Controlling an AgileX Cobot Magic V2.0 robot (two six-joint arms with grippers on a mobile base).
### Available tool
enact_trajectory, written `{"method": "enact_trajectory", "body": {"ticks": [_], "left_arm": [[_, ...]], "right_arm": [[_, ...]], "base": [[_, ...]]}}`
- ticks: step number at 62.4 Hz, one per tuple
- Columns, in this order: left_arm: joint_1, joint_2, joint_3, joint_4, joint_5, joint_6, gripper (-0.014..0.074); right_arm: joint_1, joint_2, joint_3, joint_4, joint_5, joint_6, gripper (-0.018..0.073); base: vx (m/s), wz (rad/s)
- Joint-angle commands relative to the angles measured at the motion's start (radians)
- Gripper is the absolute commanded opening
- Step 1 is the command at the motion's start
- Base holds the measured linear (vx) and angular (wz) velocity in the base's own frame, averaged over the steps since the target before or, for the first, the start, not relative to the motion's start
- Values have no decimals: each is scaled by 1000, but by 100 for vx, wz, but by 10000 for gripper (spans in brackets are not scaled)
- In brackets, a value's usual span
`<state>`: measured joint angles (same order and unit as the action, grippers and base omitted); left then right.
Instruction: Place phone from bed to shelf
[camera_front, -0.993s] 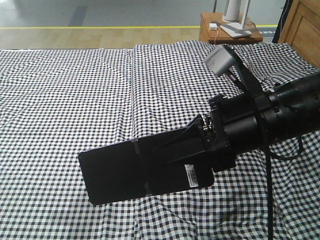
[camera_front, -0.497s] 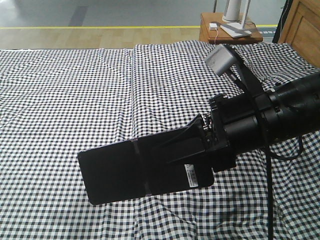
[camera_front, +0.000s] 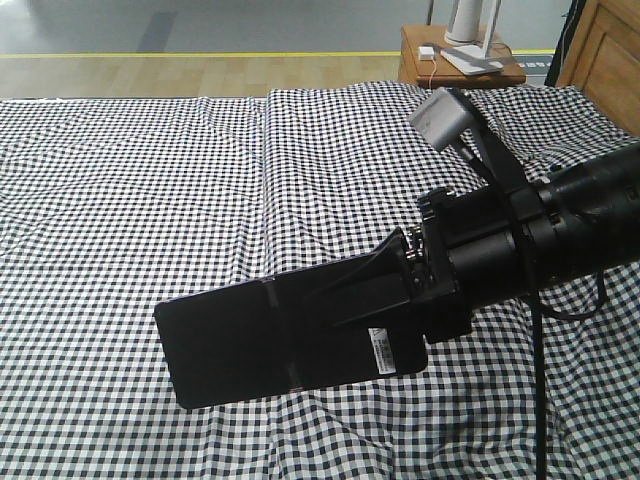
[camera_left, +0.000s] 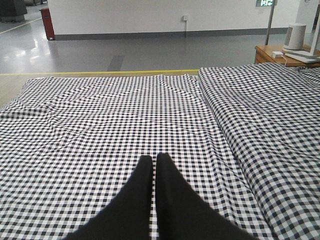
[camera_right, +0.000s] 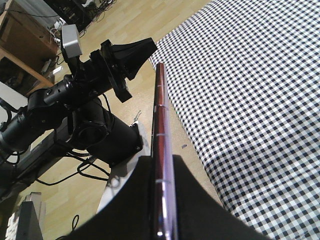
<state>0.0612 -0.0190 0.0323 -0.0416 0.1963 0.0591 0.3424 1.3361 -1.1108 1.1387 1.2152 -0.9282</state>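
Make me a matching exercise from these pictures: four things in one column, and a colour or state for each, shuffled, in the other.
Things:
1. phone
2. left gripper
3. bed
4. side table

Colour or state:
A. black-and-white check
B. shut, holding nothing
C. reddish-brown wood
D. clamped in the right gripper

Pairs: 1-D, 2-B, 3-A, 4-C.

Bed (camera_front: 130, 180): black-and-white gingham cloth, creased, lengthwise seam. Reddish-brown side table (camera_front: 415, 65) beyond far edge, carrying white stand (camera_front: 468, 20).
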Motion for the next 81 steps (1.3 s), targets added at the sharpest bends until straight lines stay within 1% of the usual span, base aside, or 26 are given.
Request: {"method": "enact_trajectory", "body": {"ticks": [1,50,81], "left_arm": [[0,-8,7,-9,-70,0,1],[0,-8,7,-9,-70,0,1],[0,-8,7,-9,-70,0,1]], "right_arm": [[1,-32,-26,93,73,0,-2],[0,-32,-26,93,73,0,-2],[-1,-32,-26,93,73,0,-2]], "base": [[0,0],[0,1],[-6,25]]}}
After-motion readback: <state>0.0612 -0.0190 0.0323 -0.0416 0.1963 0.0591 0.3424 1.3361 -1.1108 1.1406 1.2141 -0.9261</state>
